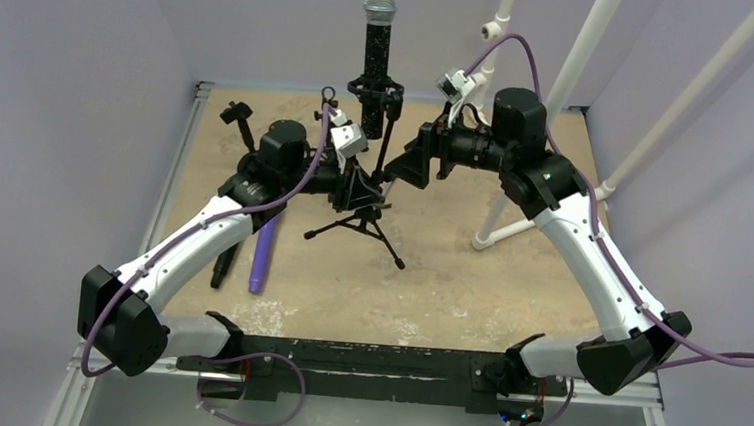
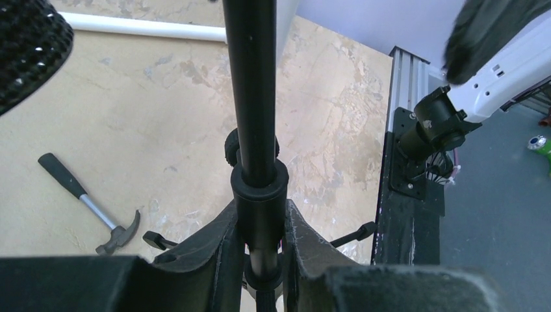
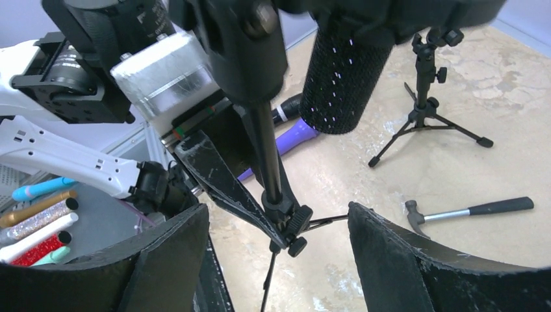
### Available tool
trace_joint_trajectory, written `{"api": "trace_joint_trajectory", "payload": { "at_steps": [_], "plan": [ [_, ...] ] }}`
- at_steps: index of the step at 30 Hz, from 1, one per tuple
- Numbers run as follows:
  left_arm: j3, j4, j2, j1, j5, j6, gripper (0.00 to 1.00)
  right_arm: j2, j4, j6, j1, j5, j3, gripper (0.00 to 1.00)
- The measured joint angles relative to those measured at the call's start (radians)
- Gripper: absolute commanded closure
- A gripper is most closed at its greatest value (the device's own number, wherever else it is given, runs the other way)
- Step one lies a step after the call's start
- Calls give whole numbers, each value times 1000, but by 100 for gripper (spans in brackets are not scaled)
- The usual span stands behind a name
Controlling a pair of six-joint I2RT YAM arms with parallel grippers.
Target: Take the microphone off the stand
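While the left gripper (image 2: 260, 221), jaws pinching the stand (image 2: 253, 97) pole, braces it, the microphone (image 1: 377, 43) sits clipped upright at upper centre. The right gripper (image 3: 276, 211) has its jaws spread. Probably rigid and hefty, so it is best taken by the barrel.

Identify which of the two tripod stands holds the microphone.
The centre stand, its pole clamped between the left arm's fingers, carries the upright microphone; the other stand, at rear left, holds none.

obstacle: stand (image 1: 357, 222) mid-table, left pincer (image 2: 260, 250) clamped on it | free: table (image 1: 469, 280) near-centre (bare top)
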Motion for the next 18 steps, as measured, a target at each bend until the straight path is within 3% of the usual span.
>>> {"api": "trace_joint_trajectory", "payload": {
  "at_steps": [11,18],
  "plan": [
    [-71,-29,-2,-1,-77,44,100,32,10,-15,-4,-14,39,31],
    [-72,-42,-3,-26,-111,104,100,103,19,-8,7,4,67,48]
  ]
}}
